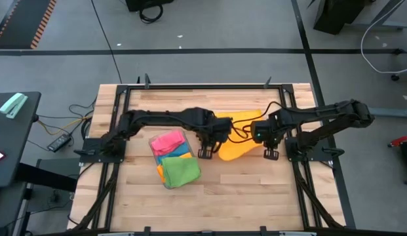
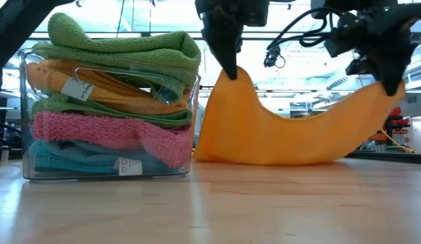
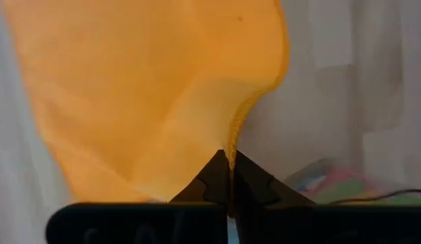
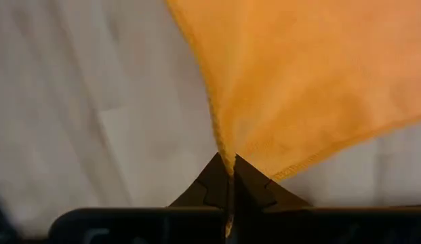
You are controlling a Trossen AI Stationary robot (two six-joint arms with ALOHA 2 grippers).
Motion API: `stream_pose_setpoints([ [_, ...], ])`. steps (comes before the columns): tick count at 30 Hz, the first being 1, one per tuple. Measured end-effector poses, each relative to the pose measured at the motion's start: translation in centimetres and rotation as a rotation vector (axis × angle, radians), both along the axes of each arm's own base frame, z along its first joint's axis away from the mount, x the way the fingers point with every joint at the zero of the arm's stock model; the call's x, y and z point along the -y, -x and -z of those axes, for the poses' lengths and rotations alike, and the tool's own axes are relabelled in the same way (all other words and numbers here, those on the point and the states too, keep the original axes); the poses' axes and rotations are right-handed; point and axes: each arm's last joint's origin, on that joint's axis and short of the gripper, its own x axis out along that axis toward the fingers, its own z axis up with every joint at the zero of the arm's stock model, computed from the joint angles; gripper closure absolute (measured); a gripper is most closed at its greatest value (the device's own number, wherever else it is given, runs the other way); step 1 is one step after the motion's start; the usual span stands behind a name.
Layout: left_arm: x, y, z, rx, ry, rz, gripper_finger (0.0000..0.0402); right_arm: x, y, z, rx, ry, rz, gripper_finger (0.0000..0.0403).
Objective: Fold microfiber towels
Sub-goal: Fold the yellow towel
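Note:
An orange microfiber towel (image 2: pixel 278 129) is strung between my two grippers and sags in the middle, its lower fold (image 2: pixel 264 160) resting on the wooden table. My left gripper (image 2: pixel 229 73) is shut on one upper corner, my right gripper (image 2: pixel 393 87) on the other. In the high view the towel (image 1: pixel 233 149) lies between the left gripper (image 1: pixel 206 153) and the right gripper (image 1: pixel 270 153). Left of it a clear plastic tray (image 2: pixel 194 135) holds a stack of folded green, orange, pink and blue towels (image 2: pixel 115 102). My left gripper pinches a corner of the orange towel's hemmed edge (image 3: pixel 232 139) between its two fingertips, pointing steeply down from above. The corner is lifted, and the cloth hangs slack below it to the table. My right gripper pinches the opposite corner (image 4: pixel 225 146) between its fingertips, from above and pointing down. That corner is held clear of the table, and the cloth droops from it toward the middle.
The tray of folded towels (image 1: pixel 174 158) stands close to my left gripper, toward the table's left. Black frame rails (image 1: pixel 210 87) border the tabletop. Bare wood (image 1: pixel 255 190) lies toward the near edge.

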Motion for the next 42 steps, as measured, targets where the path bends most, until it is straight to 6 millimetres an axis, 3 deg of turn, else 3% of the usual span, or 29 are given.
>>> stream_pose_setpoints([
  [7, 2.0, -0.8, 1.8, -0.025, 0.066, 0.065, 0.0371, -0.4, 0.1, 0.0, -0.019, -0.157, -0.002, 0.0337],
  [13, 2.9, -1.1, 2.1, -0.024, 0.064, 0.097, 0.0388, -0.7, -0.3, -2.1, 0.034, -0.241, 0.037, 0.0266],
  [18, 3.0, -1.1, 2.1, -0.024, 0.064, 0.1, 0.0384, -1.7, -1.6, -3.1, 0.307, -0.195, 0.039, 0.0233],
  [23, 3.0, -1.0, 2.2, -0.032, 0.07, 0.076, 0.0368, -4.0, -3.1, -3.0, 0.682, 0.042, 0.057, 0.0224],
  [29, 3.0, -0.9, 2.2, -0.039, 0.08, 0.041, 0.0375, -6.8, -4.0, 0.6, 0.873, 0.258, 0.101, 0.0223],
  [34, 3.0, -0.9, 2.2, -0.038, 0.081, 0.035, 0.0385, -7.2, -3.3, 4.2, 0.875, 0.243, 0.231, 0.0223],
  [37, 3.0, -1.0, 2.2, -0.027, 0.073, 0.064, 0.0389, -7.1, -2.8, 5.2, 0.869, 0.237, 0.287, 0.0223],
  [42, 3.3, -1.9, 1.9, 0.068, 0.037, 0.185, 0.0391, -7.7, -3.0, 5.0, 0.941, 0.21, 0.289, 0.0223],
])
